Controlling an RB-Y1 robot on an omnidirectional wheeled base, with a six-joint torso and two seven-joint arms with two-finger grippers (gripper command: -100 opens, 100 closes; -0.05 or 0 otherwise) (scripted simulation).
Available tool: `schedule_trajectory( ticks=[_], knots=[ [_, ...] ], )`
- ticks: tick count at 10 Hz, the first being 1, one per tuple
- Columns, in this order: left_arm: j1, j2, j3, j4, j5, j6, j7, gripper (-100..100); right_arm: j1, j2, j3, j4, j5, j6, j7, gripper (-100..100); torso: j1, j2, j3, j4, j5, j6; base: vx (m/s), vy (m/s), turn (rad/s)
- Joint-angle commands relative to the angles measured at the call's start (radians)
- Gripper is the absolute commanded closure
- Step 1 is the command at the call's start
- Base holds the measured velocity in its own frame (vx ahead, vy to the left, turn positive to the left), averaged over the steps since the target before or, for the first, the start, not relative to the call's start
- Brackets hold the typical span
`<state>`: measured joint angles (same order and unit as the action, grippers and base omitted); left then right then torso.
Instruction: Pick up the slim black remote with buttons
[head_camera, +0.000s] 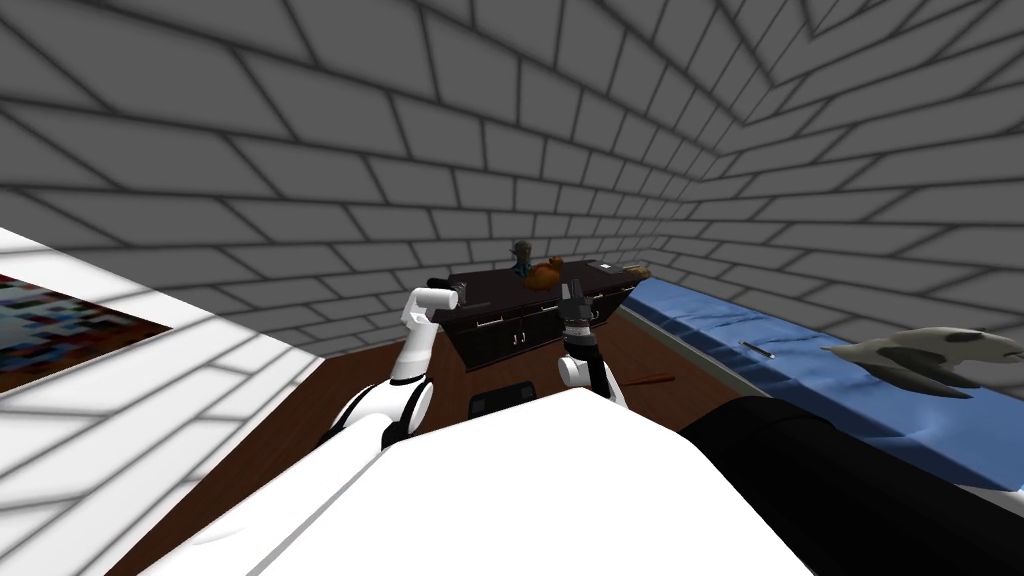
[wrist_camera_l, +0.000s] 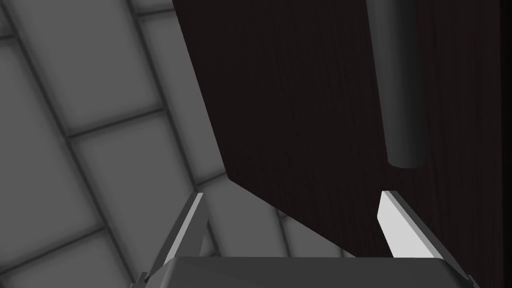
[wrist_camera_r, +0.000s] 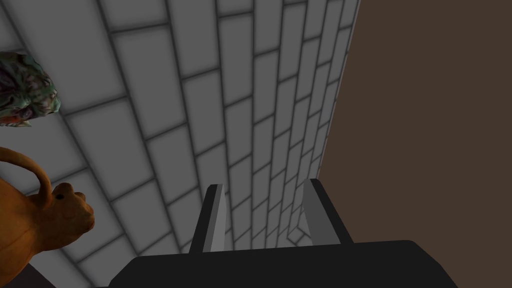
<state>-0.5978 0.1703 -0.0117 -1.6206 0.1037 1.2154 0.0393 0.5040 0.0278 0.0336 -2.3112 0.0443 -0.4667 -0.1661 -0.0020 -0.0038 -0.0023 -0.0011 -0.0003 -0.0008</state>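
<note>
Two grippers are seen open and empty: the left gripper (head_camera: 458, 293) at the left end of the dark cabinet (head_camera: 500, 330); the right gripper (head_camera: 574, 292) before its front; further right on its top, a slim dark item is judged the remote (head_camera: 605, 266); reach and grasp remain undone.

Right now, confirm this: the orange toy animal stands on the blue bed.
Not right. The orange toy animal stands on top of the dark cabinet, not on the blue bed. The head view shows it.
</note>
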Motion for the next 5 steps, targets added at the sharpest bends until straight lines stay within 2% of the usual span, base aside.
schedule_trajectory(
  ticks=[1,3,4,5],
  knots=[
    [-0.032,-0.001,0.015,0.048,-0.002,0.050,-0.001,-100,0.000,0.000,0.000,0.000,0.000,0.000,0.000,0,0.000,0.000,0.000,0.000,0.000,0.000,0.069,-0.037,0.003],
    [-0.032,-0.001,0.015,0.048,-0.002,0.096,-0.001,-100,0.000,0.000,0.000,0.000,0.000,0.000,0.000,0,-0.001,-0.001,0.000,0.000,0.000,0.000,0.046,-0.029,0.004],
    [-0.058,-0.002,0.028,0.088,-0.004,0.131,-0.002,-100,0.000,0.000,0.000,0.000,0.000,0.000,0.000,0,0.000,0.001,0.000,0.000,0.000,0.000,0.064,-0.033,0.004],
    [-0.058,-0.002,0.028,0.088,-0.004,0.159,-0.002,-100,0.000,0.000,0.000,0.000,0.000,0.000,0.000,0,0.000,0.000,0.000,0.000,0.000,0.000,0.063,-0.036,0.009]
  ],
)
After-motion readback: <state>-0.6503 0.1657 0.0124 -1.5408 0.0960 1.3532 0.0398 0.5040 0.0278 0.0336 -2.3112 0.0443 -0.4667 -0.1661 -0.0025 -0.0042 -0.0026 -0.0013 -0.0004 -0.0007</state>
